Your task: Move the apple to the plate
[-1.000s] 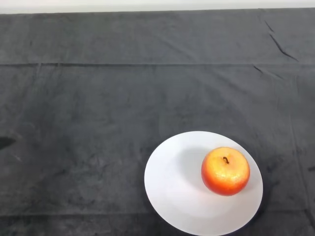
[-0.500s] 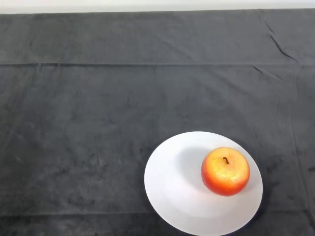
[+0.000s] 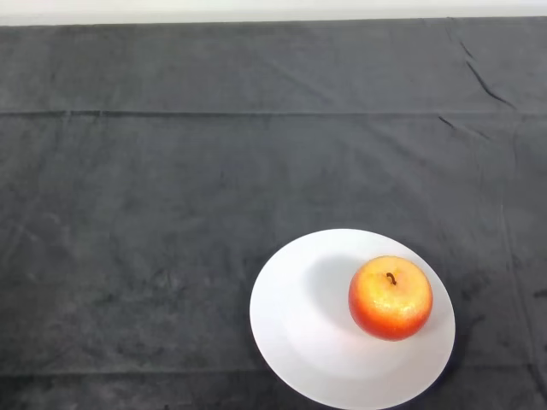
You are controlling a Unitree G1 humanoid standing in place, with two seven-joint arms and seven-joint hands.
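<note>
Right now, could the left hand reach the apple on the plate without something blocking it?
Probably yes: the apple sits exposed on the right part of the white plate, and only dark cloth lies to its left.

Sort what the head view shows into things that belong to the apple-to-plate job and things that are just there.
Belongs to the job:
- apple, stem up, sitting on the right part of the plate
- white plate, near the table's front edge

Just there:
- dark cloth covering the table
- pale strip along the far edge
</note>
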